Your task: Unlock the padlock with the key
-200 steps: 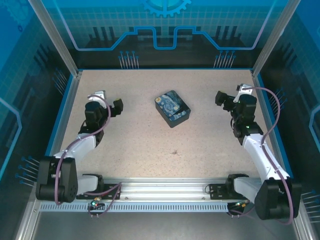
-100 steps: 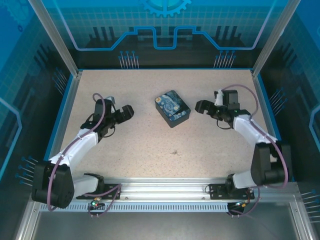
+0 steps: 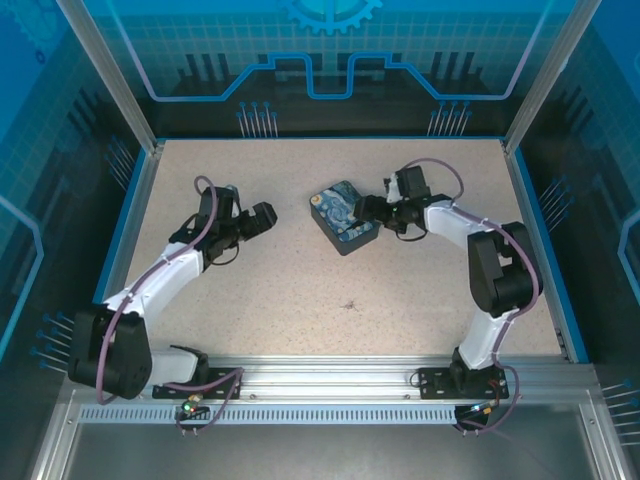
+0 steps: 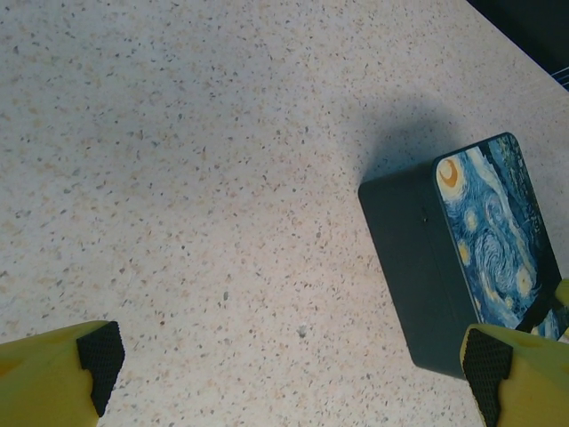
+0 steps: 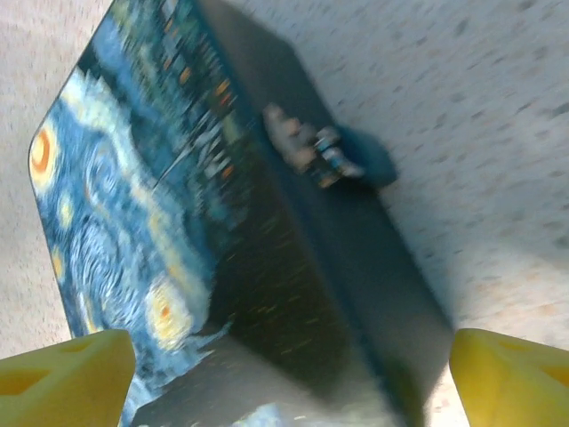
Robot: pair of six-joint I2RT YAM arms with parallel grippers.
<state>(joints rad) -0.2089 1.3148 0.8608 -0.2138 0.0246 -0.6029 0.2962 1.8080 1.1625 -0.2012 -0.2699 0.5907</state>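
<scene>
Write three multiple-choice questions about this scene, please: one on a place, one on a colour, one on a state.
1. Where is the right gripper?
A) beside the painted box
B) at the near rail
C) above the left arm's base
2. What colour are the left gripper's fingers?
A) red
B) yellow
C) white
3. How do the left gripper's jaws stand?
A) shut
B) closed on the box
C) wide open, empty
Answers: 1 A, it sits at the box's right side. 2 B, yellow with black pads. 3 C, bare table shows between the fingers.
</scene>
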